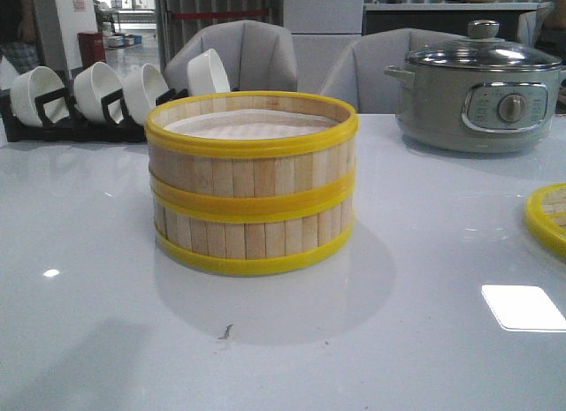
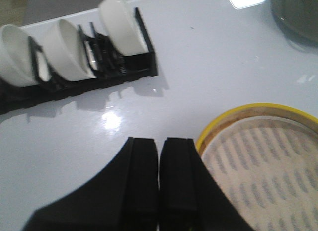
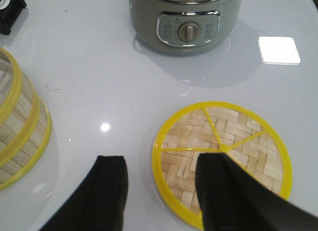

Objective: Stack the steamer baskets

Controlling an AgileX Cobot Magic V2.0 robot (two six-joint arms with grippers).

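We see two round pale bamboo-slat steamer baskets w/ bright yellow rims [image 1: 252, 186] stacked one on the other, mid glossy white worktop [image 1: 97, 305]; the top one shows a white paper liner [image 2: 263, 176] inside. Behind them at left, a black rack w/ white bowls [image 1: 115, 93] tilted on edge; at right rear, a grey electric pot w/ glass lid [image 1: 480, 88]. A flat woven bamboo lid w/ yellow rim [image 3: 222, 159] lies on the worktop nr the pot, well apart from the stack. Our left hand [image 2: 159, 156] is narrow, fingers pressed together, holding nothing, well up and away from the top basket's rim. Our right hand [image 3: 160, 184] is spread wide, empty, one finger over the lid.
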